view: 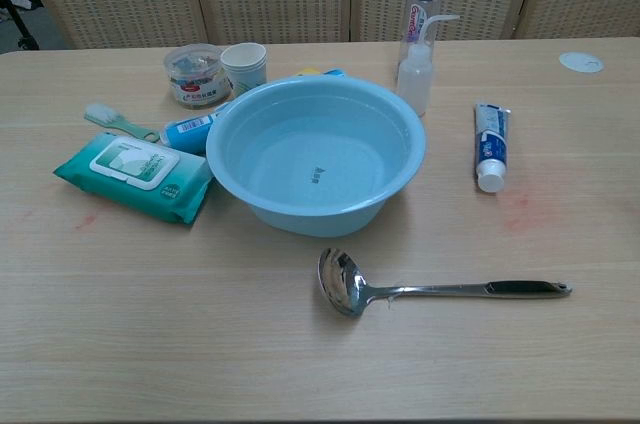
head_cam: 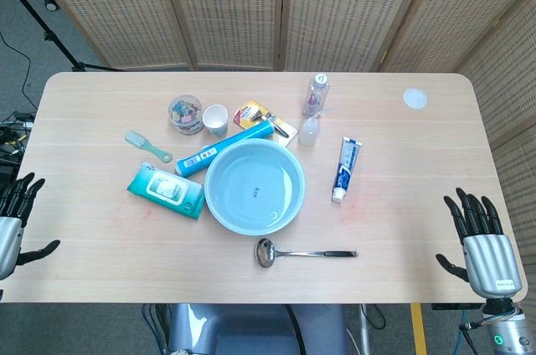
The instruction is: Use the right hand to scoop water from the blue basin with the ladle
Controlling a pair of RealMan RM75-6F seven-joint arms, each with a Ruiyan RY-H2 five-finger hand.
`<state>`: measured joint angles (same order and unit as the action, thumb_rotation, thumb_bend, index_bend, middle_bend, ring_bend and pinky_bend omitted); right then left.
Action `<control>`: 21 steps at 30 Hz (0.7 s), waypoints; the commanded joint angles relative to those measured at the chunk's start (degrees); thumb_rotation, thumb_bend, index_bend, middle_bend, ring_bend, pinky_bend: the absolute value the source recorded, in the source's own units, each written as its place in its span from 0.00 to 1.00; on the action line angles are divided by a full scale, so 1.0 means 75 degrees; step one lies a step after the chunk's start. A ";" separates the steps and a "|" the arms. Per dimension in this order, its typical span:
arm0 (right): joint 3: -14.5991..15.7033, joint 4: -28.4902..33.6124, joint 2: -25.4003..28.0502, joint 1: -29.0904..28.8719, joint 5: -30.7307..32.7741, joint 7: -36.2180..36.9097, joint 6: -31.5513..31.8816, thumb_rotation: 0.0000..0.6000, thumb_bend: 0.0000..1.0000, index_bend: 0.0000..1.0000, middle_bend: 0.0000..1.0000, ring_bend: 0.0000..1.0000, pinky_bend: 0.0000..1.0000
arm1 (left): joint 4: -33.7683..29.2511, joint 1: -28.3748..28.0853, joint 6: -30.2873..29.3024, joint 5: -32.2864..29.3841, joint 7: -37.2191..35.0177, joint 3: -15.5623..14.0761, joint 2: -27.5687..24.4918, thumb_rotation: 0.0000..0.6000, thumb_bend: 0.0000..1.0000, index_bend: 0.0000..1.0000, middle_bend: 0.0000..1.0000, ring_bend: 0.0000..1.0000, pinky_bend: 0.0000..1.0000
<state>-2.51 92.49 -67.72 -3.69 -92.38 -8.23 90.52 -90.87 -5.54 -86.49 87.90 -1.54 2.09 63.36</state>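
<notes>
The blue basin [head_cam: 254, 185] [view: 316, 152] stands mid-table with water in it. Just in front of it lies the metal ladle [head_cam: 303, 252] [view: 430, 286], bowl to the left, dark-tipped handle pointing right. My right hand [head_cam: 480, 242] hovers open at the table's front right corner, fingers spread, well right of the ladle's handle. My left hand [head_cam: 15, 221] is open at the front left edge, partly cut off by the frame. Neither hand shows in the chest view.
A toothpaste tube [head_cam: 342, 168] lies right of the basin. Behind it stand two bottles [head_cam: 314, 94], a paper cup [head_cam: 216, 120], a small jar [head_cam: 185, 114] and a blue tube [head_cam: 223, 151]. A wipes pack [head_cam: 166, 190] and brush [head_cam: 147, 146] lie left. A white disc [head_cam: 414, 99] sits far right.
</notes>
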 commanded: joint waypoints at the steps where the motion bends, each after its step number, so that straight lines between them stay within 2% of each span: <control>1: 0.0028 0.0016 0.0025 -0.0007 -0.0007 0.0031 -0.0053 1.00 0.00 0.00 0.00 0.00 0.00 | 0.0005 0.0003 -0.0002 -0.0007 0.0002 0.0001 0.0004 1.00 0.00 0.00 0.00 0.00 0.03; 6: 0.0146 0.0109 0.0075 -0.0033 -0.0080 0.0091 -0.0219 1.00 0.00 0.00 0.00 0.00 0.00 | -0.0006 0.0002 -0.0009 -0.0013 0.0020 0.0013 0.0006 1.00 0.00 0.00 0.00 0.00 0.03; 9: 0.0354 0.0301 0.0089 -0.0091 -0.0213 0.0408 -0.0488 1.00 0.00 0.00 0.00 0.00 0.00 | -0.0009 0.0001 -0.0030 -0.0025 0.0011 0.0038 0.0000 1.00 0.00 0.00 0.00 0.00 0.03; 12: 0.0756 0.0365 0.0098 -0.0359 -0.0552 0.0690 -0.1218 1.00 0.00 0.00 0.00 0.00 0.00 | -0.0007 -0.0001 -0.0041 -0.0064 -0.0048 0.0073 -0.0012 1.00 0.00 0.00 0.00 0.00 0.03; 16: 0.0926 0.0226 -0.0098 -0.0805 -0.0833 0.0755 -0.2009 1.00 0.00 0.00 0.03 0.01 0.00 | 0.0028 -0.0020 0.0015 -0.0149 -0.0092 0.0109 -0.0008 1.00 0.00 0.00 0.00 0.00 0.03; 17: 0.0922 0.0175 -0.0211 -0.0929 -0.0857 0.0776 -0.2200 1.00 0.00 0.00 0.07 0.05 0.00 | 0.0032 -0.0027 0.0041 -0.0182 -0.0114 0.0118 -0.0012 1.00 0.00 0.00 0.00 0.00 0.03; 18: 0.0905 0.0131 -0.0292 -0.1001 -0.0873 0.0772 -0.2293 1.00 0.00 0.00 0.20 0.18 0.06 | 0.0034 -0.0030 0.0053 -0.0200 -0.0125 0.0125 -0.0015 1.00 0.00 0.00 0.00 0.00 0.03; 20: 0.0838 -0.0035 -0.0525 -0.1154 -0.0953 0.0734 -0.2412 1.00 0.00 0.00 0.41 0.42 0.27 | 0.0042 -0.0036 0.0075 -0.0253 -0.0140 0.0148 -0.0019 1.00 0.00 0.00 0.00 0.00 0.03; 21: 0.0785 -0.0193 -0.0721 -0.1244 -0.1046 0.0700 -0.2423 1.00 0.00 0.00 0.52 0.55 0.48 | 0.0048 -0.0042 0.0094 -0.0281 -0.0154 0.0159 -0.0021 1.00 0.00 0.00 0.00 0.00 0.03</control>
<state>3.62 92.87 -70.81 -11.61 -98.85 -2.92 73.16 -90.55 -5.81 -85.86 85.88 -2.63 3.22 63.22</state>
